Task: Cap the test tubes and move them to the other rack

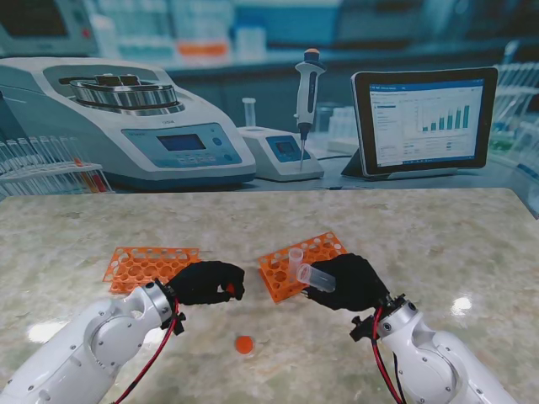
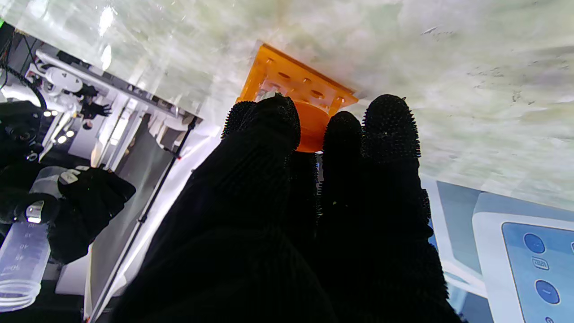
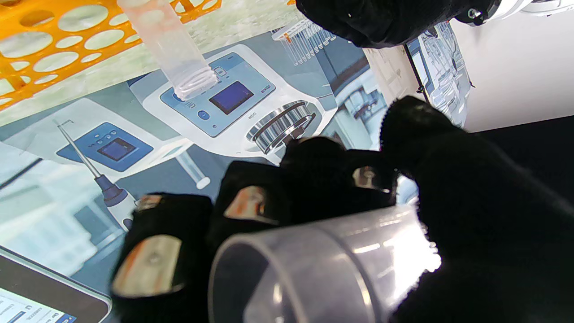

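Two orange racks lie on the marble table: a left rack point(image 1: 150, 264) and a right rack point(image 1: 299, 263) point(image 2: 299, 84) point(image 3: 67, 40). One clear uncapped tube point(image 1: 296, 257) point(image 3: 172, 49) stands in the right rack. My right hand point(image 1: 349, 281) point(image 3: 358, 211) is shut on a second clear tube point(image 1: 316, 276) point(image 3: 323, 269) point(image 2: 20, 260), held tilted above the table with its open mouth toward my left hand. My left hand point(image 1: 206, 282) point(image 2: 305, 202), part open, holds an orange cap point(image 1: 230, 289) point(image 2: 311, 128), pinched at its fingertips. Another orange cap point(image 1: 244, 344) lies loose on the table, nearer to me.
A backdrop with a printed centrifuge point(image 1: 126, 118), a pipette point(image 1: 308, 93) and a tablet screen point(image 1: 425, 118) stands past the table's far edge. Both arms rise from the near corners.
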Motion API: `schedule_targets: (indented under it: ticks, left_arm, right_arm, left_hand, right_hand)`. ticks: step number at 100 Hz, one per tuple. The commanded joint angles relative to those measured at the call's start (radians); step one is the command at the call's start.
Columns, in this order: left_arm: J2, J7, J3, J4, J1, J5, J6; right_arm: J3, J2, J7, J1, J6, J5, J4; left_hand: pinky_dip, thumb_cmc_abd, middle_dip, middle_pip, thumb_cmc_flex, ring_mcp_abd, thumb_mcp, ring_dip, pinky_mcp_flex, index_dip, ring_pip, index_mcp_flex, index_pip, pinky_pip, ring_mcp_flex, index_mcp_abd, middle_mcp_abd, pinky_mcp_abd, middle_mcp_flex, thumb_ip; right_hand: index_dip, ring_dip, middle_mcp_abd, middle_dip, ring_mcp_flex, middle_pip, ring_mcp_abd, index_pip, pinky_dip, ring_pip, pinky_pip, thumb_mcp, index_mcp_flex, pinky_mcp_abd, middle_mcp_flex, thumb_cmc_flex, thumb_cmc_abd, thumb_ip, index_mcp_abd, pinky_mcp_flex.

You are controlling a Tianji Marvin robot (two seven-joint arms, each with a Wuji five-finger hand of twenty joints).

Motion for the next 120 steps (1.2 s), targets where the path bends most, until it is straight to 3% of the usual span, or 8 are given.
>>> schedule_targets:
  ticks: [1,120]
  left_arm:
    - [-0.005,0.003,-0.002,-0.016,0.002,-0.004,-0.004]
    - [-0.053,0.073,0.012,-0.058,-0.007,-0.254,-0.059]
  right_arm:
    - [-0.005,-0.001,0.005,-0.003,0.004,0.004,0.000]
    - [-0.006,0.000,0.008,-0.001,0.005,0.006,0.001]
  left_hand:
    - [-0.024,-0.002,0.003,0.032,0.084,-0.003,0.047,0.017,-0.004,0.002,-0.025,0.021,-0.010,-0.019,0.031,0.045,0.010,-0.028,0.026,0.016]
    - [-0.013,0.007,0.001,0.027,0.092,-0.001,0.042,0.042,-0.010,0.004,-0.053,0.024,-0.020,-0.029,0.034,0.052,0.011,-0.021,0.021,0.017]
  right_hand:
    - [0.045,0.048,0.018,0.020,0.073,0.010,-0.132,0.056,0.008,0.174,0.120,-0.007,0.044,-0.009,0.065,0.061,0.004,0.018,-0.061,0.030]
    - [0.046,0.047,0.018,0.021,0.073,0.009,-0.132,0.055,0.008,0.173,0.119,-0.007,0.044,-0.009,0.065,0.060,0.004,0.018,-0.064,0.030]
